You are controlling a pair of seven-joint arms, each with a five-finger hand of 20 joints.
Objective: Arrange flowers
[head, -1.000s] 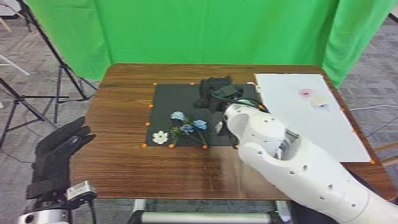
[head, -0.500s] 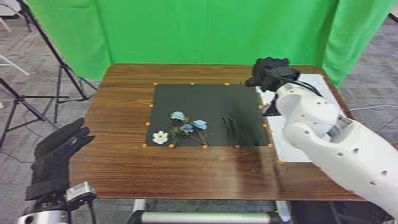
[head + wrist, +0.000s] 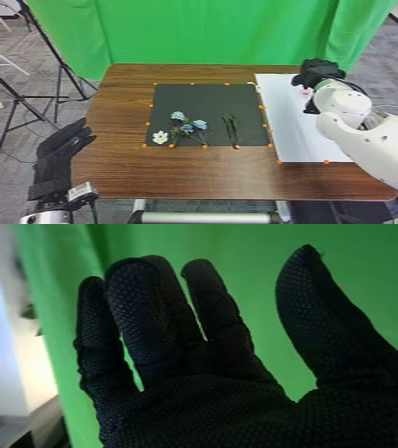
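1. Blue flowers (image 3: 200,124), white flower (image 3: 160,137) and green stems (image 3: 233,130) lie on the black mat (image 3: 204,97) of the worktop (image 3: 178,175): the arrangement looks partly done.
2. Pink flower (image 3: 306,91), on the white sheet (image 3: 306,135), partly hidden; probably left to place.
3. Right robot hand (image 3: 318,72): above the sheet's far end, fingers spread, pinching nothing.
4. Left robot hand (image 3: 58,152): off the worktop's left edge, fingers extended.
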